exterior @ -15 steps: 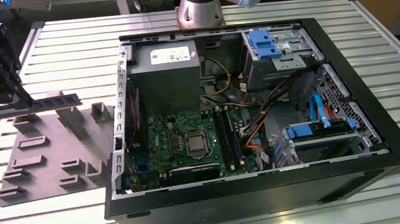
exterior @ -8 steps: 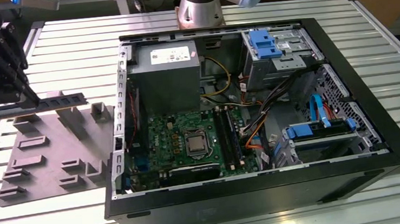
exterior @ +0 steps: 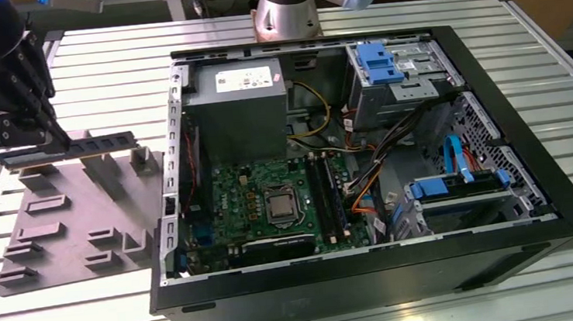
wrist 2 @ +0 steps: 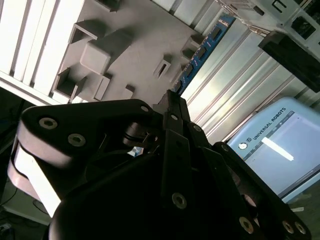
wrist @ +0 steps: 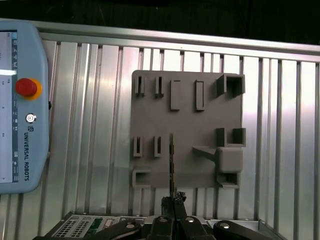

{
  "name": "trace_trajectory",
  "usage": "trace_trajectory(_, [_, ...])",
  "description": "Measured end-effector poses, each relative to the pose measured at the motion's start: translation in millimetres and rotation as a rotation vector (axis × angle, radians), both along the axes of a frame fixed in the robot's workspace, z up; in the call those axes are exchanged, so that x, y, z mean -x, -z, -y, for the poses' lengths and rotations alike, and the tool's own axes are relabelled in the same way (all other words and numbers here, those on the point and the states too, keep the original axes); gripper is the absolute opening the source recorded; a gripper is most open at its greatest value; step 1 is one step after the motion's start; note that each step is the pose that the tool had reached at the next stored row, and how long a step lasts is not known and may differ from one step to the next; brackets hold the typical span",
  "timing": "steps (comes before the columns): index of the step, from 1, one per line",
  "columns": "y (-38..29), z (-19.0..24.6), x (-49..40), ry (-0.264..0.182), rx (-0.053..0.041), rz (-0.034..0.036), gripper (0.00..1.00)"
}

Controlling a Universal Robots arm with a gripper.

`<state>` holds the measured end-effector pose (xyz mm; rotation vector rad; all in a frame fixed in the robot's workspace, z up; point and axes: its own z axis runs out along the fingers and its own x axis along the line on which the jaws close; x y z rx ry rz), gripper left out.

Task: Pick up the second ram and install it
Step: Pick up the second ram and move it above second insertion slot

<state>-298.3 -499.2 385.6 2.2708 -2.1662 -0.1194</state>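
The second ram (exterior: 77,146) is a long dark stick held level, well above the far part of the light grey tray (exterior: 74,226) at the exterior view's left. My gripper (exterior: 56,138) is shut on it from above, near its middle. In the second wrist view the ram (wrist 2: 205,50) runs away from my fingertips (wrist 2: 172,97) over the tray (wrist 2: 135,45). The first wrist view shows the ram (wrist: 171,162) edge-on as a thin line above the tray (wrist: 185,125), with my gripper (wrist: 173,202) closed around it. The black memory slots (exterior: 326,192) lie on the motherboard inside the open case.
The open computer case (exterior: 380,277) fills the middle and the exterior view's right, with a power supply (exterior: 235,103), drive cages (exterior: 393,73) and loose cables (exterior: 372,184) near the slots. A teach pendant (wrist: 20,105) lies on the slatted metal table (exterior: 525,38) beside the tray.
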Motion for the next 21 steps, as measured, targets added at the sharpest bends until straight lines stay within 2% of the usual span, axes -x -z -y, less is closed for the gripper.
trace_trajectory(9, [0.0,0.0,-13.3,0.000,0.0000,0.0000,0.12])
trace_trajectory(21, [0.0,0.0,-26.4,0.000,0.0001,0.0000,0.12])
